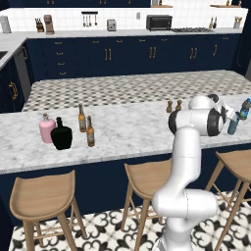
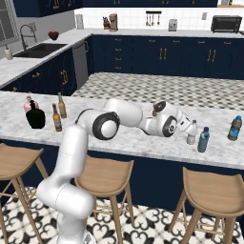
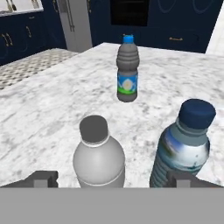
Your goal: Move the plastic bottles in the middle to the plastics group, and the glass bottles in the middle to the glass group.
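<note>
grey plastic bottle [image 3: 98, 155]: judged light, thin-walled, smooth and apt to slip or tip; best gripped at mid-body, below the cap; pale, opaque, round-shouldered, short; it stands upright on the marble counter [image 3: 52, 109] just beside a blue-capped bottle [image 3: 186, 146] of the plastics group; gripper [image 3: 117, 178]: jaws spread wide either side of the grey bottle, apparently not touching it.
</note>
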You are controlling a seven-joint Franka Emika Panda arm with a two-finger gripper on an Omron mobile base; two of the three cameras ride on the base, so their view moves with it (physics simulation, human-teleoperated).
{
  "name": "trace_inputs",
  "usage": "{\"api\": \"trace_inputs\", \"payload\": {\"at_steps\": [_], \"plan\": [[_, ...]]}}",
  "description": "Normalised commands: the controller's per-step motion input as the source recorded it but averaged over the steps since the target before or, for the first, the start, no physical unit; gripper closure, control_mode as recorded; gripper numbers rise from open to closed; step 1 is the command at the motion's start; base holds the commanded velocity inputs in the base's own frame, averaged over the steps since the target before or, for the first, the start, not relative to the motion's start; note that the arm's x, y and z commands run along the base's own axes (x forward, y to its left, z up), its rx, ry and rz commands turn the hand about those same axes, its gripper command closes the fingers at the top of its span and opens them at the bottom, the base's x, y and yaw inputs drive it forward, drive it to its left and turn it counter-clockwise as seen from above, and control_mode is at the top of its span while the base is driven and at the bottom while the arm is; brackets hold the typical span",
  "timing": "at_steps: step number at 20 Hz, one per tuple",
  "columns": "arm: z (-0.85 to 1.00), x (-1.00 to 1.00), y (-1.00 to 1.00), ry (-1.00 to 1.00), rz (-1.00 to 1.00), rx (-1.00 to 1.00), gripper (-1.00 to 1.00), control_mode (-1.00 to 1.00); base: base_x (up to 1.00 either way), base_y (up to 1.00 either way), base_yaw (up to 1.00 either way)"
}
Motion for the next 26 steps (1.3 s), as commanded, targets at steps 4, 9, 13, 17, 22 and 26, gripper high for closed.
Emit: {"api": "trace_inputs", "payload": {"at_steps": [4, 9, 13, 17, 22, 26], "plan": [[0.24, -0.16, 0.42, 0.0, 0.0, 0.0, -1.0, -1.0, 0.0, 0.0, 0.0], [0.47, -0.3, 0.55, 0.0, 0.0, 0.0, -1.0, -1.0, 0.0, 0.0, 0.0], [0.53, -0.43, 0.82, 0.0, 0.02, 0.0, -1.0, -1.0, 0.0, 0.0, 0.0], [0.52, -0.49, 0.96, 0.02, 0.1, 0.0, -1.0, -1.0, 0.0, 0.0, 0.0], [0.52, -0.33, 1.0, 0.03, 0.13, 0.0, -1.0, -1.0, 0.0, 0.0, 0.0], [0.64, -0.02, 1.0, 0.08, 0.21, 0.0, -1.0, -1.0, 0.0, 0.0, 0.0]]}}
